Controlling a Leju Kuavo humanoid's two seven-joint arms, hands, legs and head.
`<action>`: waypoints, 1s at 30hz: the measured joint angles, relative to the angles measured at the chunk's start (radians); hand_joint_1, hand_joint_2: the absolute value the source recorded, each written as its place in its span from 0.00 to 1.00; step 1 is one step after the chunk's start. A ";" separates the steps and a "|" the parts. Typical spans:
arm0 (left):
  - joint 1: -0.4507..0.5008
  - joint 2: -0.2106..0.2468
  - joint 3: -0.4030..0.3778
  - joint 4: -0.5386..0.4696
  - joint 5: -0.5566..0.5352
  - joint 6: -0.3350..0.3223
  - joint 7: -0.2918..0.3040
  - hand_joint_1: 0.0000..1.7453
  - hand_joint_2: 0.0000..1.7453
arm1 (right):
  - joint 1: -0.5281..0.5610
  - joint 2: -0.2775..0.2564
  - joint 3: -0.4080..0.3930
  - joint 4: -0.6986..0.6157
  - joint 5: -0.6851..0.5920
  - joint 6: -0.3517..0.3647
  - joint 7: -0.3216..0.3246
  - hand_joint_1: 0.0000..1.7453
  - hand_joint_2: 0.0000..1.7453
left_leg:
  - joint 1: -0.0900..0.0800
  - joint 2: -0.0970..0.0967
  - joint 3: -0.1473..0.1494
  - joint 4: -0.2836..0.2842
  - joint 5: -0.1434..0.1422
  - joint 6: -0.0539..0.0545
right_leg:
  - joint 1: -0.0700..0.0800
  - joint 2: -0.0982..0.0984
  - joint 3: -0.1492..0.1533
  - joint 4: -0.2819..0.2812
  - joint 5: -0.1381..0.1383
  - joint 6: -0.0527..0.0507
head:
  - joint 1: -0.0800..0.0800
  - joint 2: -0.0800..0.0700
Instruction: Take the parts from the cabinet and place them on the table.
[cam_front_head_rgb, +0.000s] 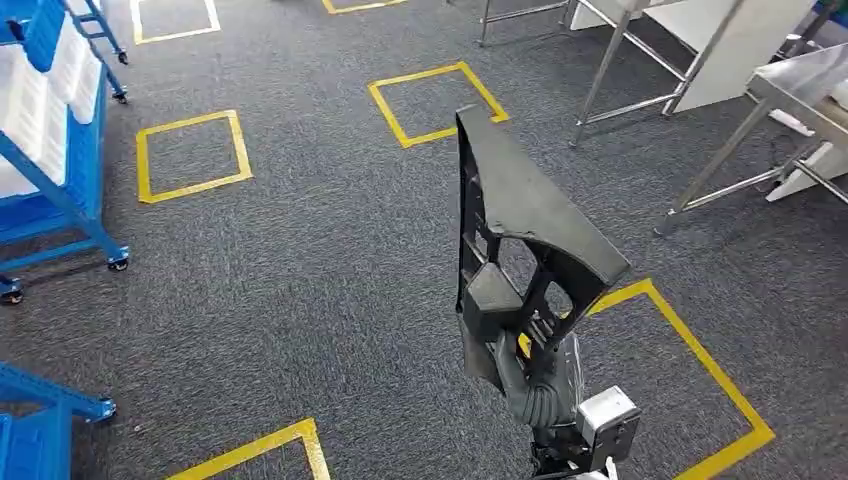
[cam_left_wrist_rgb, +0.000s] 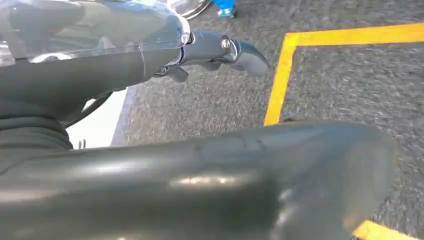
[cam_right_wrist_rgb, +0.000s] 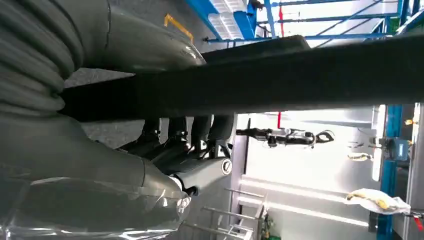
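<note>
I've got the right hand (cam_front_head_rgb: 535, 385) wrapped round the lower end of a large black moulded plastic part (cam_front_head_rgb: 520, 230) w/ cut-out openings; part stands upright above grey carpet floor (cam_front_head_rgb: 320, 260) marked w/ yellow tape squares (cam_front_head_rgb: 192, 155); right wrist cam shows dark fingers (cam_right_wrist_rgb: 190, 135) curled over part's edge; left hand (cam_left_wrist_rgb: 215, 52) hangs over carpet, fingers look loosely extended, nothing in it; steel-legged table (cam_front_head_rgb: 800, 85) far right; blue wheeled rack (cam_front_head_rgb: 50, 140) left.
</note>
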 joint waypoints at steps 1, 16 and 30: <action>0.002 0.000 0.001 0.000 0.003 -0.011 -0.008 0.00 0.00 | -0.004 0.000 0.000 0.001 0.000 -0.002 0.000 1.00 1.00 | -0.002 0.017 -0.002 0.000 0.001 0.005 | 0.002 -0.043 -0.029 0.059 -0.040 0.003 | 0.000 0.000; 0.007 0.006 0.043 -0.005 0.038 -0.098 -0.077 0.00 0.00 | 0.037 -0.011 0.000 -0.011 0.010 -0.038 0.003 1.00 1.00 | -0.021 0.080 -0.013 0.075 -0.072 -0.027 | 0.011 -0.101 0.048 -0.059 0.017 -0.054 | -0.001 0.000; 0.003 0.015 0.052 -0.005 0.048 -0.129 -0.090 0.00 0.00 | 0.063 -0.014 -0.008 -0.015 0.022 -0.059 0.006 1.00 1.00 | 0.007 0.000 -0.008 0.014 -0.008 -0.011 | -0.006 0.054 0.009 -0.011 0.010 -0.003 | -0.001 0.000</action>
